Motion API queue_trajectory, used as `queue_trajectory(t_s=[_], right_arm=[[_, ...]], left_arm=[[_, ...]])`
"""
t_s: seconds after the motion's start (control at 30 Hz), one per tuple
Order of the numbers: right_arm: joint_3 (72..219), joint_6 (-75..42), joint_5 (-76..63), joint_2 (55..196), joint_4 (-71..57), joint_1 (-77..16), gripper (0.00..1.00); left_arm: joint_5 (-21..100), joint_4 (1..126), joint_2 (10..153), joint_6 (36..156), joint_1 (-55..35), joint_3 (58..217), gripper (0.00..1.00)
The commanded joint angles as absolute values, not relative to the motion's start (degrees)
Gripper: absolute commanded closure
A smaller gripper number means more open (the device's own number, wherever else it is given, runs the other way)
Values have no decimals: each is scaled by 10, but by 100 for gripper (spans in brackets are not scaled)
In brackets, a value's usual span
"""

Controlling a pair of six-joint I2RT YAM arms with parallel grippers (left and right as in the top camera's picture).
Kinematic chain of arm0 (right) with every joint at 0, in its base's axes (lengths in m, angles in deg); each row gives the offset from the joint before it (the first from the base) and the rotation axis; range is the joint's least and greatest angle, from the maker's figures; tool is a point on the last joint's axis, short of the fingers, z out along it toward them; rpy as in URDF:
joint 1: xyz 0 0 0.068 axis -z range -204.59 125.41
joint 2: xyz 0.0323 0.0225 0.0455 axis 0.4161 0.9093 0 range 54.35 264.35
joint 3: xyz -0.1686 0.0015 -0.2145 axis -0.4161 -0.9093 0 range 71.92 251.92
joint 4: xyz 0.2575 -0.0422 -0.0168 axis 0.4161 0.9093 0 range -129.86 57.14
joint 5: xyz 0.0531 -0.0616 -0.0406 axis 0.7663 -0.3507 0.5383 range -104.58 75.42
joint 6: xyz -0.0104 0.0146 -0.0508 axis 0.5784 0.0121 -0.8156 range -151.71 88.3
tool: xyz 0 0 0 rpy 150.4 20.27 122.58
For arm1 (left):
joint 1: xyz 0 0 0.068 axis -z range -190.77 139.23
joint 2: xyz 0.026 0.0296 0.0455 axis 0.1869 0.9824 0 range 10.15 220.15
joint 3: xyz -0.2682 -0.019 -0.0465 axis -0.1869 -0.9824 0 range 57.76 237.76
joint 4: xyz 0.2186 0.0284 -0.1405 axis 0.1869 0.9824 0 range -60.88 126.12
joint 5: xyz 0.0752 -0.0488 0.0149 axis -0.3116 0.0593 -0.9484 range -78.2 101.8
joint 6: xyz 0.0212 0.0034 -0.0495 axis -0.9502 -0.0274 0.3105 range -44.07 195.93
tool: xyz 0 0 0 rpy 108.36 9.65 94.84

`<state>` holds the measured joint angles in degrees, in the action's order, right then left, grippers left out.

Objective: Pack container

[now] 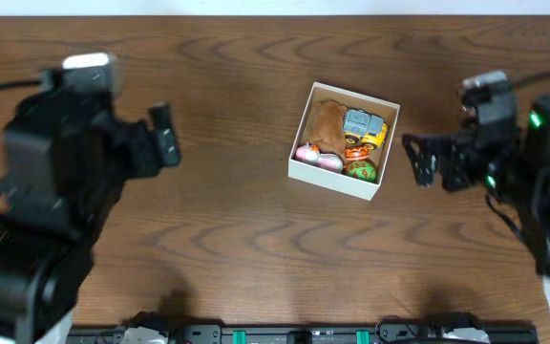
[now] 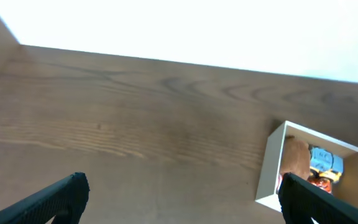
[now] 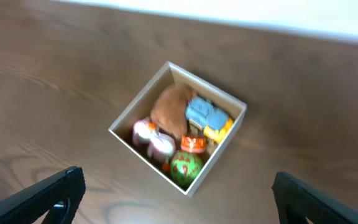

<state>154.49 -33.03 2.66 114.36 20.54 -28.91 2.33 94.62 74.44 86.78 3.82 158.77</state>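
Overhead: square container (image 1: pixel 327 180), open top up, sides skewed slightly clockwise.

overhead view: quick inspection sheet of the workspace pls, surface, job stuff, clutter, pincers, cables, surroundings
surface: dark brown wood-grain table
job's things: square white cardboard box, open-topped, holding brown plush toy, blue-and-yellow toy vehicle, pink toy, green round toy
clutter: nothing seen
pincers: left pincer open, empty; right pincer open, empty
cables: black cable at left arm; black cable at right arm
surroundings: pale strip beyond far edge; black rail at near edge
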Motion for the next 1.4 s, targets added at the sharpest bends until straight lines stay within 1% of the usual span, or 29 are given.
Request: queue_trajectory(t_s=[0.0,0.3,0.93,1.13,1.23,1.37], right_arm=[[1548,-357,27,1105,208,-295,1],[1548,-356,28,1042,209,-295,1],[1547,-357,25,1041,225,-295,1],[1542,-372,-29,1040,224,-292,1],[1505,-371,-37,1016,196,-278,1],[1374,-371,-36,944,91,-259,1]], left_arm=[[16,958,733,878,21,1594,2],[17,962,726,878,21,1594,2],[17,962,727,878,21,1594,2],[17,962,727,879,21,1594,2],[17,962,727,878,21,1594,2],[17,962,727,879,21,1594,2]])
